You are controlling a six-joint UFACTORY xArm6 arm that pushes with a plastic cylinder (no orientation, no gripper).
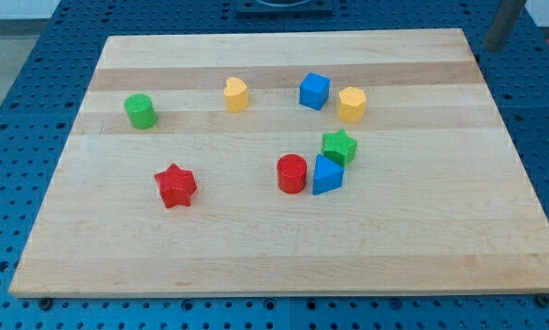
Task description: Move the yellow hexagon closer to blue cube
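Observation:
The yellow hexagon (pixel 351 104) stands near the top right of the wooden board, just right of the blue cube (pixel 314 91), with a small gap between them. My rod shows at the view's top right corner, off the board; my tip (pixel 496 46) is far up and right of the yellow hexagon and touches no block.
A second yellow block (pixel 236 93) lies left of the blue cube. A green star (pixel 339 146), a blue triangular block (pixel 326 175) and a red cylinder (pixel 292 173) cluster below the hexagon. A red star (pixel 175 185) and a green cylinder (pixel 140 111) lie at the left.

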